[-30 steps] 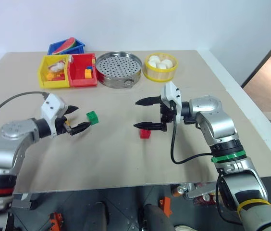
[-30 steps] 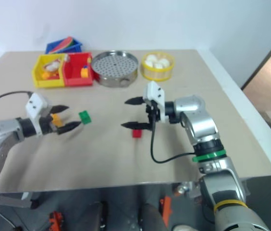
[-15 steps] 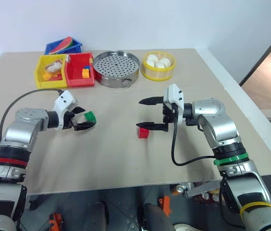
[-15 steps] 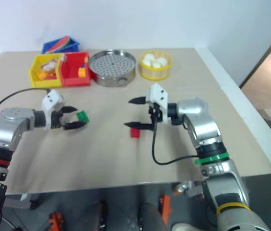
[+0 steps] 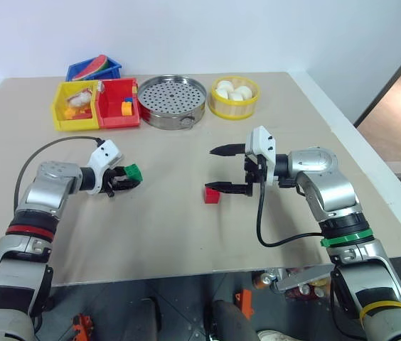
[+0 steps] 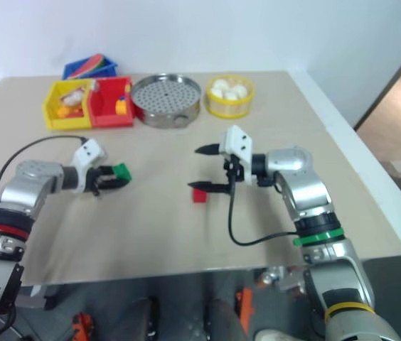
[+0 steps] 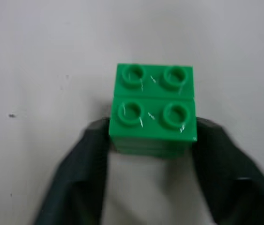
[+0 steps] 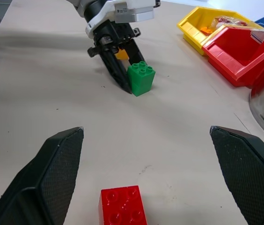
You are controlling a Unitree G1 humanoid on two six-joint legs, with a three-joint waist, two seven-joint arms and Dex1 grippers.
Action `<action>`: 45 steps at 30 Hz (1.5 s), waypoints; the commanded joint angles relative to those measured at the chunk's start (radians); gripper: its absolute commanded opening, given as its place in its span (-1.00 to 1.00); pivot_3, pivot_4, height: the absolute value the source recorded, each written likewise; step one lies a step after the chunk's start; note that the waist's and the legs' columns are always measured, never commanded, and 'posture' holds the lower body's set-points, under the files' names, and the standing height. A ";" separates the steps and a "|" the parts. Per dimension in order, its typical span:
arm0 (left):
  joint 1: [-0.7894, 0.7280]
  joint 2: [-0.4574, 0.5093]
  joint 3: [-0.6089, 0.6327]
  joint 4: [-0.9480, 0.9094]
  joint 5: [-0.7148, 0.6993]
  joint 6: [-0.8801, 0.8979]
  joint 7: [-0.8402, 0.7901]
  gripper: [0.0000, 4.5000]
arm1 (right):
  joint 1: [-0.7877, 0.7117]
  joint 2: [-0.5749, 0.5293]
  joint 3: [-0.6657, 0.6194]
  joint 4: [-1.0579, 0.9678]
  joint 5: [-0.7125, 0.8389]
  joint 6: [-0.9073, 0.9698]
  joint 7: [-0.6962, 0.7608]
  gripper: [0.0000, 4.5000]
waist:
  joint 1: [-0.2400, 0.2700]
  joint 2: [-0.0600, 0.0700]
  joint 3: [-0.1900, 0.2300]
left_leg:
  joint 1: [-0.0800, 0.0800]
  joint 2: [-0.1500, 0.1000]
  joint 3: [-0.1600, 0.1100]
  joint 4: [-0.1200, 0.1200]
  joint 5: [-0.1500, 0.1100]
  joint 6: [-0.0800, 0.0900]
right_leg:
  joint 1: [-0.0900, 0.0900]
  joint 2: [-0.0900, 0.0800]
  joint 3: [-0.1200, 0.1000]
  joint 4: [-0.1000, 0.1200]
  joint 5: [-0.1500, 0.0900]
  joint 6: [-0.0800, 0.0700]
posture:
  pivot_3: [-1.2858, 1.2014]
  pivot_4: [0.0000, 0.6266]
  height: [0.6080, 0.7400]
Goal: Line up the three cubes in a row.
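Gripping the green cube [image 5: 134, 170]: left gripper [image 5: 124, 179] clamped on its sides, cube sitting on the table [image 5: 186, 234] at left-centre. Red cube [image 5: 212, 195] is well apart to the right, beneath the right gripper [image 5: 227, 170], whose jaws stand wide with nothing held. Yellow-orange cube [image 8: 121, 55] sits just behind the left fingers. No row formed yet; all placements are left, I'd judge.

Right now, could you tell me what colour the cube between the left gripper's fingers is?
Green; the cube shows best in the left wrist view, clamped in the left gripper.
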 commanded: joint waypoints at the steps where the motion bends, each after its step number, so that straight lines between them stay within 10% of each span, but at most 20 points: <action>1: -0.027 0.005 0.015 -0.002 0.009 -0.026 -0.005 -0.41 | -0.017 -0.010 -0.015 -0.025 0.003 -0.021 0.000 1.00 | 0.000 0.000 0.000 | 0.000 0.000 0.000 0.000 0.000 0.000 | 0.000 0.000 0.000 0.001 0.000 0.000 | 0.03 -0.52 1.00; 19: 0.063 -0.002 -0.143 -0.419 0.014 0.022 -0.175 -0.41 | -0.006 -0.054 -0.025 -0.031 0.036 0.026 0.058 1.00 | 0.000 0.000 0.000 | 0.000 0.000 0.003 0.003 0.000 0.000 | -0.001 0.000 0.004 0.003 0.000 0.000 | 0.03 -0.52 1.00; 45: -0.021 -0.148 -0.180 -0.239 0.060 -0.075 -0.128 -0.41 | 0.040 -0.086 -0.039 -0.074 0.039 0.031 0.014 1.00 | 0.000 0.000 0.000 | 0.000 0.000 0.004 0.005 0.000 0.000 | -0.001 0.001 0.007 0.004 0.001 0.001 | 0.03 -0.52 1.00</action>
